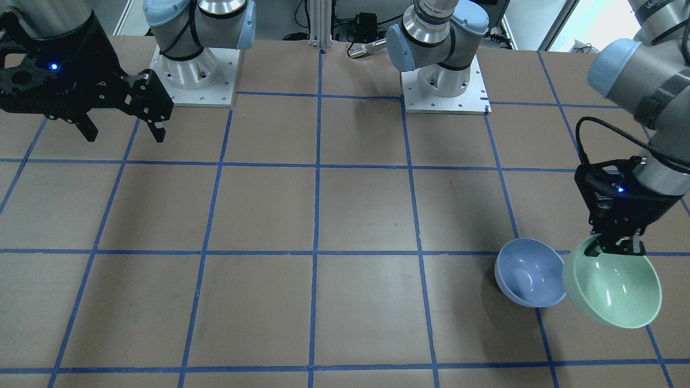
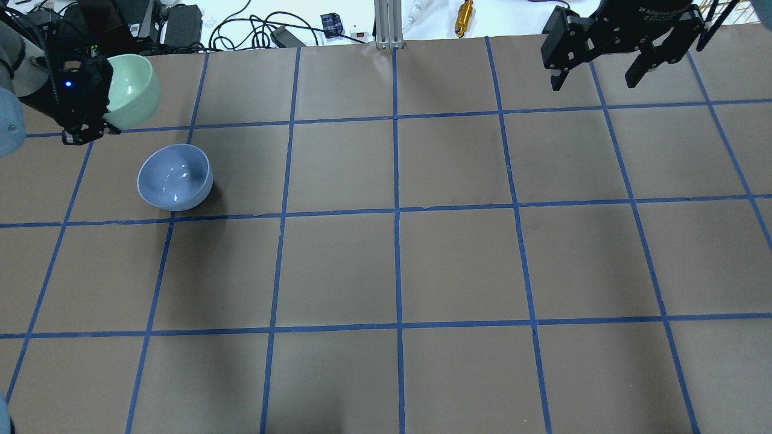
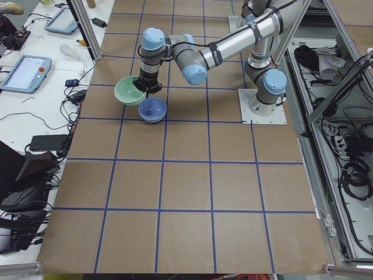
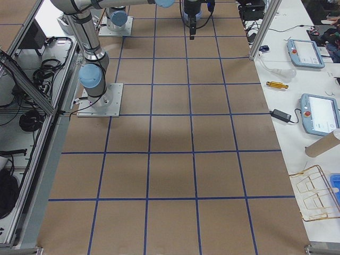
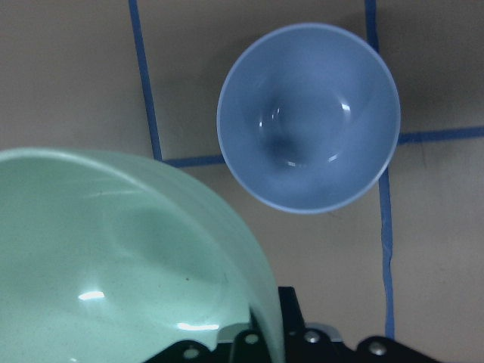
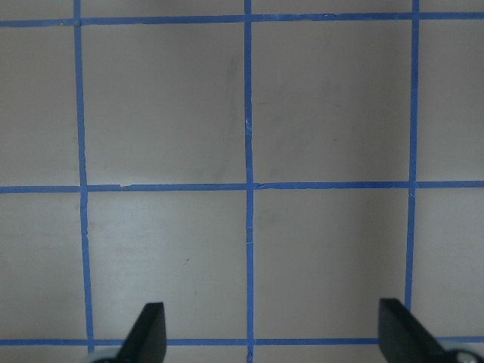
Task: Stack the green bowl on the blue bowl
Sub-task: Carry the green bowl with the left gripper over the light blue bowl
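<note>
Brown taped worktop (image 2: 422, 265). Your left claw (image 1: 620, 249), lower right in the front view, is clamped on the rim of the tilted green bowl (image 1: 614, 293). The blue bowl (image 1: 525, 275) sits just frame-left of it. Your right claw (image 1: 125, 134), upper left, hangs spread and empty.

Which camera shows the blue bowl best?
The left wrist-mounted view: the blue bowl looks big, whole, seen straight from above. Overhead exterior shows it whole but smaller; front-facing has the green bowl overlapping its edge; exterior left shows it tiny; the others miss it.
</note>
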`<state>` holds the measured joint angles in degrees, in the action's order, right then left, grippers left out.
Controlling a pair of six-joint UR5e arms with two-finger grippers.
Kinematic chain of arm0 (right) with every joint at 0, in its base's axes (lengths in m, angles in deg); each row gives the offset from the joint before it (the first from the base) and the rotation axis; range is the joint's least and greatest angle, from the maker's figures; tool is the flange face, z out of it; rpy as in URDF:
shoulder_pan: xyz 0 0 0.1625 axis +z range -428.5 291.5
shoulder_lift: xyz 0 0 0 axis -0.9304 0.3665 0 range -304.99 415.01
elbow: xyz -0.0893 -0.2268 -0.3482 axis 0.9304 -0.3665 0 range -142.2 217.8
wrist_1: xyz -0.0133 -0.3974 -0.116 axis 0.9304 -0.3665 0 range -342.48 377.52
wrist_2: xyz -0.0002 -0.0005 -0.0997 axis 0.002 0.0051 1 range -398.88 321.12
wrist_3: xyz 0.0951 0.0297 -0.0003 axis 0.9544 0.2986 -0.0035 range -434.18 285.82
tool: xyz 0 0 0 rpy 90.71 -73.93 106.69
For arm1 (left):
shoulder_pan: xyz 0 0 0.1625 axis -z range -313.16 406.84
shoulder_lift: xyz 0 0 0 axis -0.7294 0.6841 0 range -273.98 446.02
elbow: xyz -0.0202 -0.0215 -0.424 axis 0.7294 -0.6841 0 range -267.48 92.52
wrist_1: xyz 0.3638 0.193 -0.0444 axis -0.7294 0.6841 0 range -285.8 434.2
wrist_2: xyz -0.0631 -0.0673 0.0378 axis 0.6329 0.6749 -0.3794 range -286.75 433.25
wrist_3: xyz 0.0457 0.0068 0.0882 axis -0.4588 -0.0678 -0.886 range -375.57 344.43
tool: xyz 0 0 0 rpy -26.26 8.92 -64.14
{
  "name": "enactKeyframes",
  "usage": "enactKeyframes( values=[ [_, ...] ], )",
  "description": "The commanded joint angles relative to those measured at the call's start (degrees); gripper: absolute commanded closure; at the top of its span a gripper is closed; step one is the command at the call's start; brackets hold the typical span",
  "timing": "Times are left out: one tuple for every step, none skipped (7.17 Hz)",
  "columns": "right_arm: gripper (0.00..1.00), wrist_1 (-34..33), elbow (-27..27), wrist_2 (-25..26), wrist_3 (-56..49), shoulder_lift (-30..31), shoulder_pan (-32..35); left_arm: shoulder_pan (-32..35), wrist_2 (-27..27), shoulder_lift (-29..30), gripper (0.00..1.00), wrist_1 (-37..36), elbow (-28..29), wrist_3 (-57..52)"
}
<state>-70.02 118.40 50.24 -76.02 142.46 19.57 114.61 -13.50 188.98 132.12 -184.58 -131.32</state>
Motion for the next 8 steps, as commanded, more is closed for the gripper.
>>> enactKeyframes(
  values=[
    [0.00, 0.0, 0.0, 0.0, -0.1, 0.0, 0.0, 1.9, -2.3, 0.0, 1.00, -9.1, -8.2, 2.0],
    [0.00, 0.0, 0.0, 0.0, -0.1, 0.0, 0.0, 2.0, -2.3, 0.0, 1.00, -13.2, -12.5, 2.1],
    [0.00, 0.0, 0.0, 0.1, -0.1, 0.0, 0.0, 2.0, -2.5, -0.1, 1.00, -17.8, -15.6, 2.0],
    [0.00, 0.0, 0.0, 0.0, -0.1, -0.1, 0.0, 1.7, -2.4, -0.2, 1.00, -19.3, -18.0, 1.9],
    [0.00, 0.0, 0.0, 0.1, -0.1, -0.1, 0.0, 1.4, -2.4, -0.6, 1.00, -19.9, -18.6, 1.8],
    [0.00, 0.0, 0.0, 0.1, -0.1, -0.1, 0.0, 1.1, -2.5, -0.1, 1.00, -19.8, -18.7, 1.7],
    [0.00, 0.0, 0.0, 0.1, -0.1, -0.1, 0.0, 0.6, -2.7, -0.6, 1.00, -19.8, -19.4, 1.3],
    [0.00, 0.0, 0.0, 0.1, -0.1, -0.1, 0.0, 0.3, -2.8, -0.7, 1.00, -20.2, -20.8, 1.6]
  ],
)
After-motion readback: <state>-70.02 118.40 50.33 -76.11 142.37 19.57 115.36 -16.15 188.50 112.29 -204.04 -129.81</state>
